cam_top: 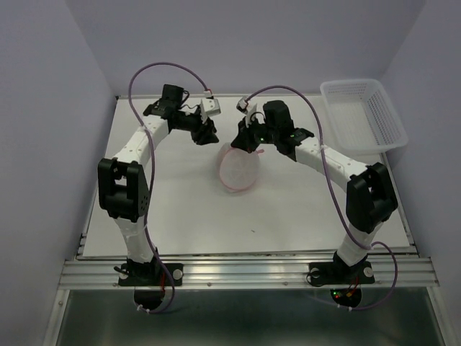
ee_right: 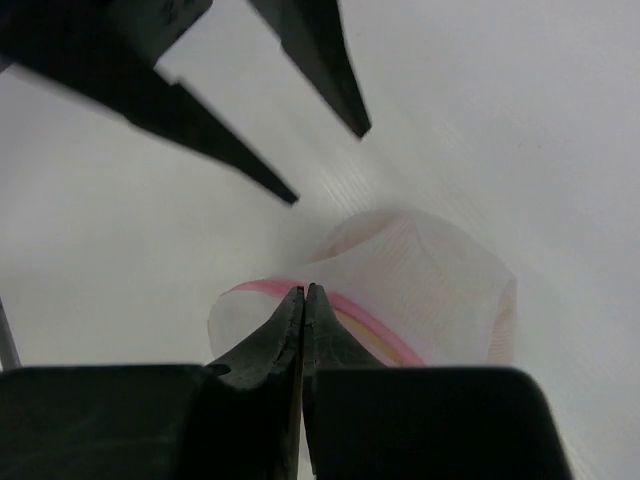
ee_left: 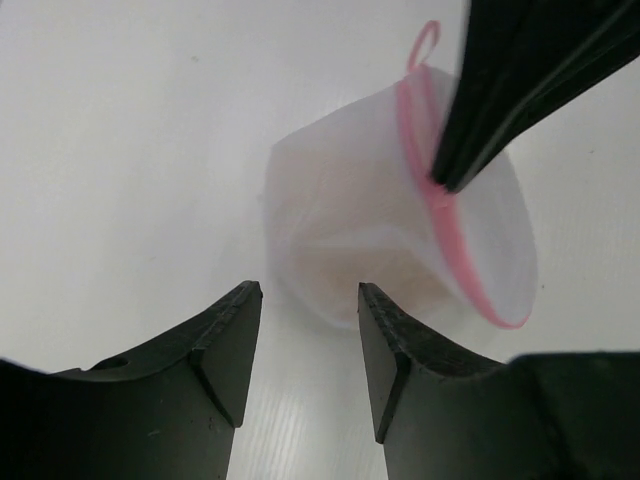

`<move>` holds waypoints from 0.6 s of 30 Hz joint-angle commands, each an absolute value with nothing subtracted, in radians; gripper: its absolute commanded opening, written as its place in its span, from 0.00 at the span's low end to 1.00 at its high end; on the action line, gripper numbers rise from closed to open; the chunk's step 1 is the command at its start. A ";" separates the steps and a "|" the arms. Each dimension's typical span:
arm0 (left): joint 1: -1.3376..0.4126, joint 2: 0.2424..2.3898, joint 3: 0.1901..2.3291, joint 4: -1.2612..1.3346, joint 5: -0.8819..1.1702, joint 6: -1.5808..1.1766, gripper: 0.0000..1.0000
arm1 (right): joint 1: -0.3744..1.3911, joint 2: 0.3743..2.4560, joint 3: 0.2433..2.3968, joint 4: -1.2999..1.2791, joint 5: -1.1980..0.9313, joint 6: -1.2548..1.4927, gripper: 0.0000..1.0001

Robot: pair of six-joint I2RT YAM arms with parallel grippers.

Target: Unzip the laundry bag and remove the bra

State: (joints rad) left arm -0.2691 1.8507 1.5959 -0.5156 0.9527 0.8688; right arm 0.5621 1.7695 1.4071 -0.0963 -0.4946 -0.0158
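Note:
The laundry bag (cam_top: 238, 171), a round white mesh pouch with a pink zipper rim (ee_left: 452, 240), sits mid-table, its far edge lifted. My right gripper (ee_right: 303, 292) is shut on the pink rim at the bag's top edge; it also shows in the top view (cam_top: 246, 141). My left gripper (ee_left: 310, 300) is open and empty, hovering just off the bag's left side (ee_left: 340, 220), not touching it. The bra is inside the bag; only a faint peach tint (ee_right: 372, 336) shows through the mesh.
A white plastic lattice basket (cam_top: 365, 115) stands at the back right corner. The left gripper's fingers (ee_right: 322, 62) hang close above the right gripper in the right wrist view. Pale lavender walls enclose the table's left, back and right sides.

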 commanded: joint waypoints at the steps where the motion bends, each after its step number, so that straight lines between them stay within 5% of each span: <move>1: -0.123 1.818 1.706 -0.583 1.015 0.847 0.56 | 0.555 1.743 1.440 -0.061 -0.693 -0.181 0.01; 11: -0.014 1.775 1.713 -0.531 0.968 0.743 0.64 | 0.676 2.002 1.812 -0.561 -0.842 -0.713 0.01; 18: -0.015 1.809 1.729 -0.572 1.006 0.750 0.92 | 0.687 1.899 1.623 -0.589 -0.836 -0.720 0.01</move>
State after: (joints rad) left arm -0.0158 1.8370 1.6840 -0.5438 0.9619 0.7494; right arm 0.6952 1.9919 1.7084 -0.5121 -0.8120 -0.6621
